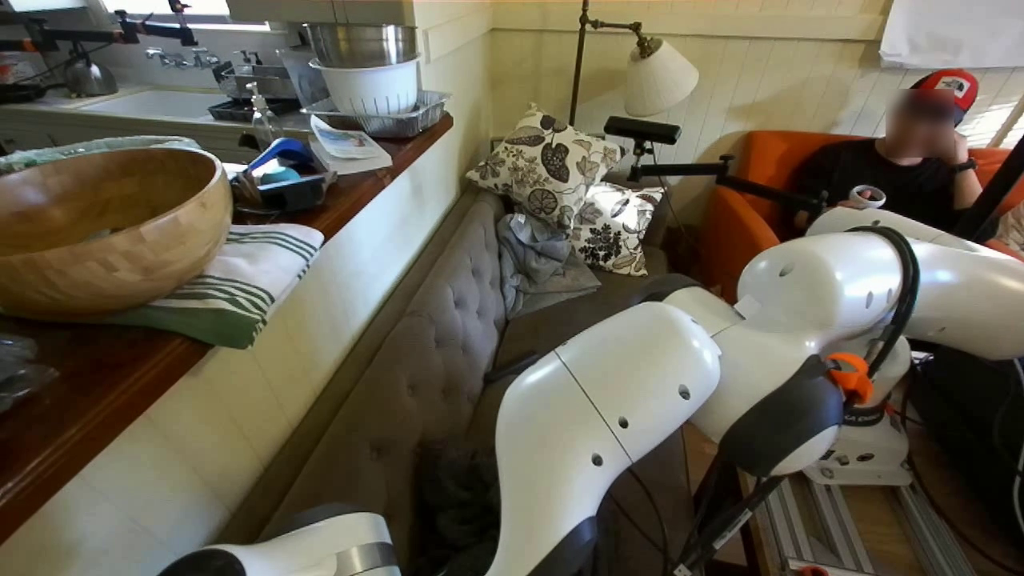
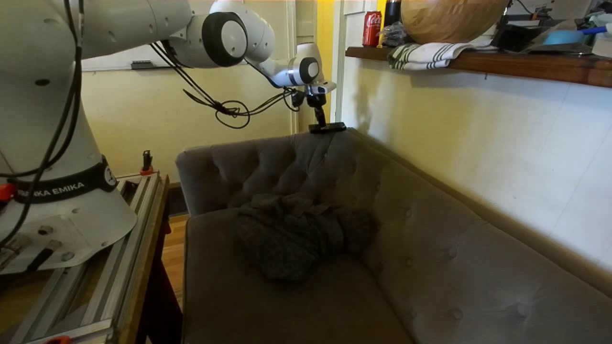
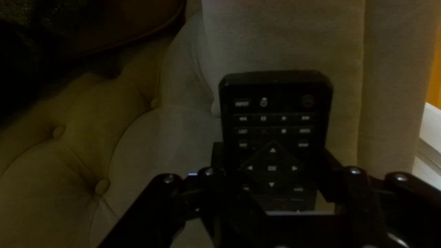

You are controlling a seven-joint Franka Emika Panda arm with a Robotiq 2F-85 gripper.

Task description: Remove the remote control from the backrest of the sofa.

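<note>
Hand (image 3: 273, 165): closed in on the remote control (image 3: 275, 134) from both long sides. It has hold of it.
Remote face: only the wrist view shows it well, with OK in the middle of four arrows and the word INPUT near the far end.
Remote spot: in an exterior view it is a thin dark bar under the hand, held about level at the top of the sofa (image 2: 306, 313), by the corner where the short side meets the long backrest (image 2: 459, 239). I cannot tell if it touches the sofa.
Robot arm (image 2: 260, 40): white, seen in both exterior views.
Backrest: grey-brown and puffy, with diamond folds.
Dark cloth (image 2: 291, 239): in a heap on the sofa's seat, in both exterior views.
Shelf (image 2: 526, 62): brown wood, higher than the backrest. In both exterior views a big wooden bowl (image 1: 120, 240) sits there, partly on a striped towel (image 1: 240, 280).
Red can (image 2: 372, 28): near the end of the shelf, seen only in an exterior view.
Sofa's other end: in an exterior view, two flowered pillows (image 1: 552, 164) lean by a light grey cloth (image 1: 540, 264).
Far back: in an exterior view, a person (image 1: 904, 180) in a red cap sits in an orange chair (image 1: 744, 200), and a lamp (image 1: 660, 76) is up above the pillows.
</note>
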